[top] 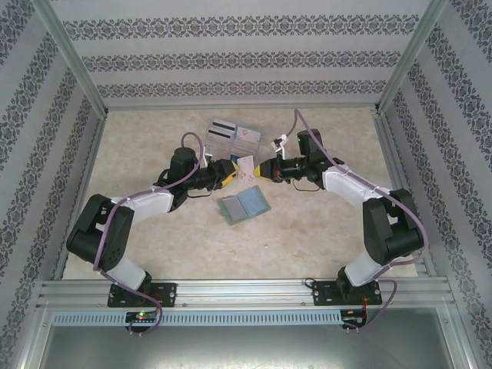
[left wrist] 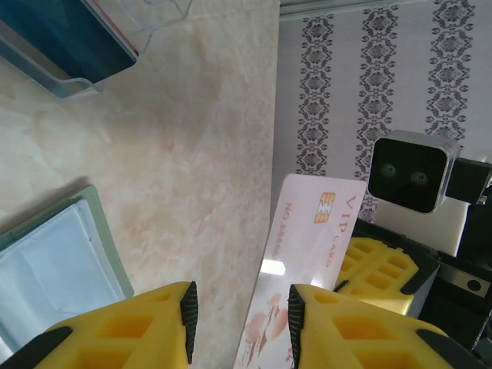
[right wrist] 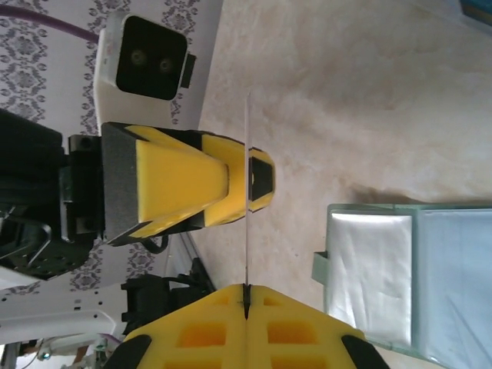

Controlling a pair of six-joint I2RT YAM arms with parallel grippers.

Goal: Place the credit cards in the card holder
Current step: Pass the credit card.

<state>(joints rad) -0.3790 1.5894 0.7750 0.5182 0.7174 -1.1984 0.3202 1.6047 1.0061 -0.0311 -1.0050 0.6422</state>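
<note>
Beige marbled tabletop [top: 307, 246] bears the sage-green folding card holder [top: 244, 206], open, seemingly unfilled. Right gripper [right wrist: 246, 290] clamps a pale pink-marked plastic card [left wrist: 315, 223]; left gripper [left wrist: 240, 301] gapes around it. Other cards [top: 231, 132] wait.

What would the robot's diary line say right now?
right gripper: shut on card | left gripper: open around card | wallet: open on table

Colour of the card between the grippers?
Thin plastic card: white, pinkish marks, orange lettering; left wrist view.

"VIP CARD" and a partly legible "NO 888…" number on the pale card [left wrist: 306, 257]
</note>
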